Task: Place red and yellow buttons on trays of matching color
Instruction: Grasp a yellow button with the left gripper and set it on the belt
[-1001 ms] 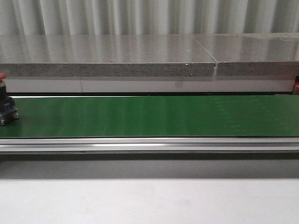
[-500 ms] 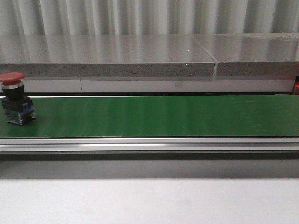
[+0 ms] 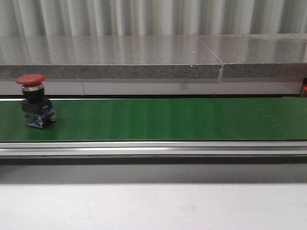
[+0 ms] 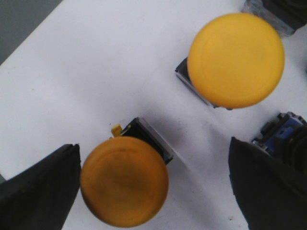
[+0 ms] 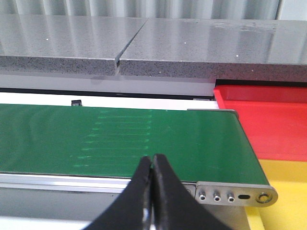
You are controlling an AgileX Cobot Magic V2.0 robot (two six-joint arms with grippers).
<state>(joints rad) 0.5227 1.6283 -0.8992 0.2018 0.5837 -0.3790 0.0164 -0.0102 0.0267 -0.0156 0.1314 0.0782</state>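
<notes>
A red mushroom-capped push button (image 3: 34, 99) was seen upright on the green belt's left end, far from the tightly closed right end effector (image 5: 152, 182); the widely parted left end effector (image 4: 153, 191) was poised around a yellow-capped button (image 4: 124, 181).

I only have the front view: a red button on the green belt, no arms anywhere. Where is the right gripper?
Observer: The right gripper is shut, empty, just short of the belt near its end.
Operator: Are the trays there?
Observer: Yes. The red tray lies just past the belt end, with a yellow tray next to it.
Operator: And the left gripper?
Observer: The left gripper is open above a white surface, with one yellow button between its fingers and another yellow button beyond.
</notes>
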